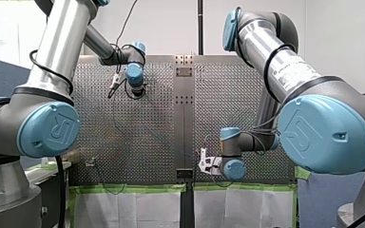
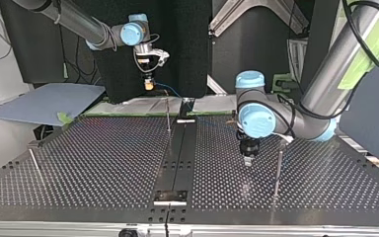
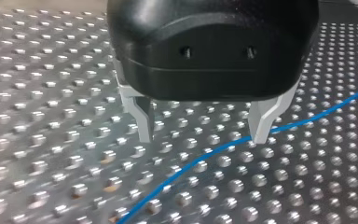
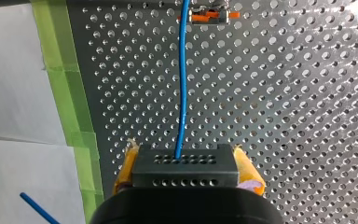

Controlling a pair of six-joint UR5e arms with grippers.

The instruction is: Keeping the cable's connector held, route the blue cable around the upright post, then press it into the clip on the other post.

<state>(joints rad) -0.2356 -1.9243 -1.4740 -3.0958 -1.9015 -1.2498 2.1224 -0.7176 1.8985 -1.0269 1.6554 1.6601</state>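
- Over the perforated table point(image 3: 51, 116), my left gripper point(image 3: 203, 137) hangs, jaws spread, blue cable point(image 3: 200, 161) beside one finger.
- My right gripper point(image 4: 186, 163) clamps the black connector point(image 4: 185, 175).

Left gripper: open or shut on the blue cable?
Open. My left gripper has its fingers spread wide; the blue cable passes by one fingertip, not pinched between them.

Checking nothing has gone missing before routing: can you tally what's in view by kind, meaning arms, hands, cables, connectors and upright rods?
Arms: 2 (left arm, right arm)
Hands: 2 (left hand, right hand)
Blue cable: 1
Black connector: 1
Upright rods, top view: 3 ()
Total: 9
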